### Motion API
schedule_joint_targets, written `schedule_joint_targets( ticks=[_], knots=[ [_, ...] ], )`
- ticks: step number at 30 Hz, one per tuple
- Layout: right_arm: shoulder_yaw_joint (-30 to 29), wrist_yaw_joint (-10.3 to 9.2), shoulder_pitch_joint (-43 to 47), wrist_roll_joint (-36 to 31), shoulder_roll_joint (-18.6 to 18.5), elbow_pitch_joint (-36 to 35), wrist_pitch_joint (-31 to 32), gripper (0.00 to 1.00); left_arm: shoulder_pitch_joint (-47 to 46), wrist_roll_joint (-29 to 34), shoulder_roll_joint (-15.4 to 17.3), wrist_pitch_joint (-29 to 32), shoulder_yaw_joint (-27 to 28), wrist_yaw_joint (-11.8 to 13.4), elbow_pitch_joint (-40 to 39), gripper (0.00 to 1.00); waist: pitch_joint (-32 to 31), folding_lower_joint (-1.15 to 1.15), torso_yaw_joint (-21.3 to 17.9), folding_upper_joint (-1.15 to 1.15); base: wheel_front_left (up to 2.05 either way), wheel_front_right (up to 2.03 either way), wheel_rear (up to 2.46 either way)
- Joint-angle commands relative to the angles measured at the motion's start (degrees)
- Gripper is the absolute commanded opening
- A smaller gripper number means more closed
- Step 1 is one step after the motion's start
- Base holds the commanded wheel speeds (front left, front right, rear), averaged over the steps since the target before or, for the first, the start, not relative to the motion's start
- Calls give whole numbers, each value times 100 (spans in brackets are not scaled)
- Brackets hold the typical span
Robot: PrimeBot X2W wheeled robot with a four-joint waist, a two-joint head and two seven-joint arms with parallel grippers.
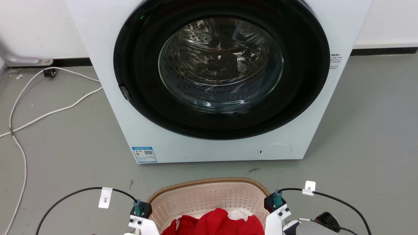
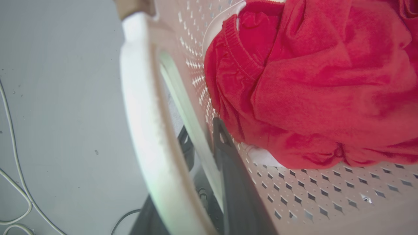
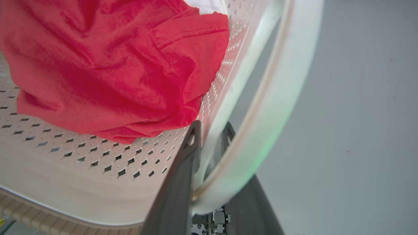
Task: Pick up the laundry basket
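The left pincer (image 2: 201, 130) is clenched across a side wall of the laundry basket (image 1: 209, 181), with one finger inside and one outside, within the loop of the left handle (image 2: 140, 114). The right pincer (image 3: 211, 130) grips the opposite wall likewise, by the right handle (image 3: 281, 98). The basket lies between both arms, its long axis running left to right, and holds red clothing (image 1: 215, 223). A washing machine (image 1: 183, 147) stands just ahead and grey floor (image 1: 65, 156) lies open on either side, so straight up looks the freest way to move.

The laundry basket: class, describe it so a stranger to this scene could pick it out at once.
Find the big white front-loading washing machine. Directly before it is a pale pink-beige perforated plastic laundry basket. Only it has a brown woven-look rim and red cloth inside.
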Motion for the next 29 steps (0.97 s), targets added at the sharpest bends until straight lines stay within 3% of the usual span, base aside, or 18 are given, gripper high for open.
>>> schedule_joint_targets(
  ticks=[1,29],
  knots=[
    [62,18,-35,-12,45,-20,-14,0,-103,-9,-17,-58,-42,-18,-29,0,-2,0,1,0,0,0,0],
    [190,18,-65,120,45,-16,-35,0,-159,-241,-21,-117,-301,-18,8,0,14,0,-4,0,0,0,0]
  ],
)
